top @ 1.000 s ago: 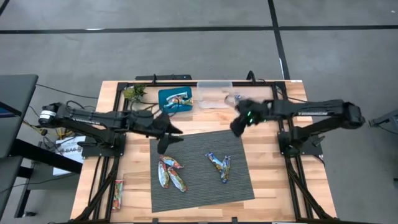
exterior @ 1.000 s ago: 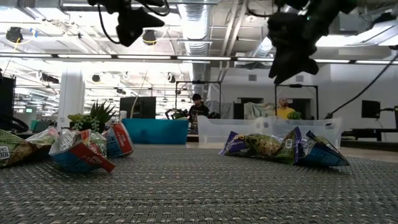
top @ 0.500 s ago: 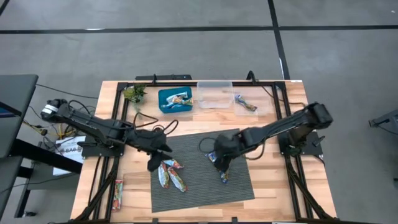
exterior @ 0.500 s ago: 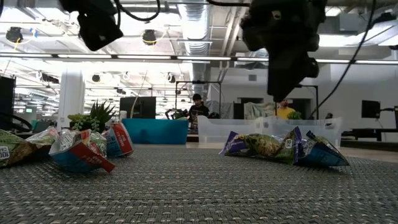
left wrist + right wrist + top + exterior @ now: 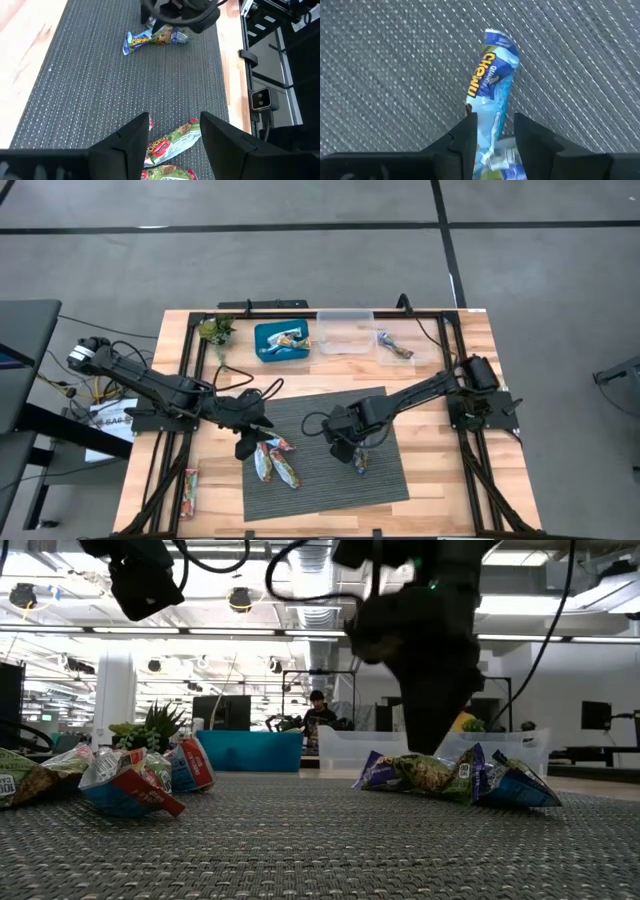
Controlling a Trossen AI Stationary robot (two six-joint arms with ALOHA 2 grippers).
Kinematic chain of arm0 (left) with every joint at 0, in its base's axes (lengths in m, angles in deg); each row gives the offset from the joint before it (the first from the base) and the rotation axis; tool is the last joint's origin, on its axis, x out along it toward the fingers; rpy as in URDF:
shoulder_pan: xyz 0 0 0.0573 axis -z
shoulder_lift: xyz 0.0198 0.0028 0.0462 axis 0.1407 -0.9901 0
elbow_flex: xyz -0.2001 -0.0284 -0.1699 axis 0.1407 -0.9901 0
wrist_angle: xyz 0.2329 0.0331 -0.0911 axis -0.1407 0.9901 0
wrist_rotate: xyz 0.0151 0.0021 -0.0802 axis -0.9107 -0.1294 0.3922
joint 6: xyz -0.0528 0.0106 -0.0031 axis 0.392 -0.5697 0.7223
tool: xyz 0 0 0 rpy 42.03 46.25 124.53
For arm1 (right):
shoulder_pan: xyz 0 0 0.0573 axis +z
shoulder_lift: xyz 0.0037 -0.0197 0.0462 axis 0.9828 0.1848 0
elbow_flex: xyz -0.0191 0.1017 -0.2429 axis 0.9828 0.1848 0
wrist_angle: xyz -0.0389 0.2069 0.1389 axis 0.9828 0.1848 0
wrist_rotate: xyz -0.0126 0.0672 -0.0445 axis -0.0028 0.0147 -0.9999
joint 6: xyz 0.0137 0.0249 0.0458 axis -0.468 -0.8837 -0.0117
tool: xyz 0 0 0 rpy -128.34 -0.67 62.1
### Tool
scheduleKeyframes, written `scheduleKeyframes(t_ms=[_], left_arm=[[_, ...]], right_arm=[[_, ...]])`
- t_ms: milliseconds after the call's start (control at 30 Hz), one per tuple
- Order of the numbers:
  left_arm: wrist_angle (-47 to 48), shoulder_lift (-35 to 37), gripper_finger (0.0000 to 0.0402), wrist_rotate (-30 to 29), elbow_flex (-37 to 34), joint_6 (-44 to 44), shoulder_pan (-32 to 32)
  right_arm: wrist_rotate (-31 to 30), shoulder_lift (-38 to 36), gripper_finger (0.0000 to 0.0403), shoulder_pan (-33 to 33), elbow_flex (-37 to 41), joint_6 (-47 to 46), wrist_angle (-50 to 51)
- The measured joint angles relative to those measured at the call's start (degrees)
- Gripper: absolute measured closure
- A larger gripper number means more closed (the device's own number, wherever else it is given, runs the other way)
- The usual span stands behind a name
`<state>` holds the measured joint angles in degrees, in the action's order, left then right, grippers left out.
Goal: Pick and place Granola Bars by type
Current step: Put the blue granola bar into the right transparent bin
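One camera looks straight down on the whole table (image 5: 440, 480) and grey mat (image 5: 325, 470). Another sits low at mat level, facing the room behind. Each wrist camera peers closely down at the mat; both seem to share the blue bar (image 5: 150, 38), probably the same one.

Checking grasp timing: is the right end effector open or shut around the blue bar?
Open. In the right wrist view its fingers straddle the blue bar, a gap showing on the right side.
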<state>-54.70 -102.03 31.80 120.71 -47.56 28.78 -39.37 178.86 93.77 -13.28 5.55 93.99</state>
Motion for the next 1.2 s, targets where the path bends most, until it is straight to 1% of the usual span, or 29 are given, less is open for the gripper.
scheduleKeyframes(t_ms=[267,400,500,667,700,833,933,1067,1200], left_arm=[[0.19,0.01,0.0233,-0.04,0.0,0.17,0.28],[0.1,0.02,0.0233,-0.04,0.0,0.17,0.28],[0.08,0.0,0.0233,-0.09,0.0,0.18,0.28],[-0.05,0.02,0.0233,-0.26,0.0,0.19,0.26],[-0.3,0.02,0.0233,-0.28,0.0,0.19,0.26],[-2.45,0.02,0.0233,-0.37,0.0,0.19,0.26],[-5.12,0.0,0.0233,-1.44,0.0,0.13,0.26],[-9.56,0.02,0.0233,-3.77,0.0,-0.01,-0.17],[-14.42,0.02,0.0233,-5.93,0.0,-1.04,-1.92]], right_arm=[[6.02,2.7,0.0284,-1.54,-0.23,1.09,-3.28],[6.73,2.7,0.0287,-1.43,-0.23,1.94,-4.81],[6.73,2.7,0.031,-1.48,-0.21,2.14,-4.76],[6.86,2.7,0.0388,-1.52,-0.21,2.77,-5.05],[6.86,2.67,0.0394,-1.52,-0.21,3.02,-5.32],[6.76,1.52,0.0395,-2.23,-0.12,2.9,-6.83],[4.14,-0.98,0.04,-3.67,-0.1,2.63,-7.55],[-1.49,-5.59,0.0402,-6.96,-0.1,2.53,-7.01],[-8.41,-11.15,0.0402,-11.96,-0.16,2.58,-2.15]])
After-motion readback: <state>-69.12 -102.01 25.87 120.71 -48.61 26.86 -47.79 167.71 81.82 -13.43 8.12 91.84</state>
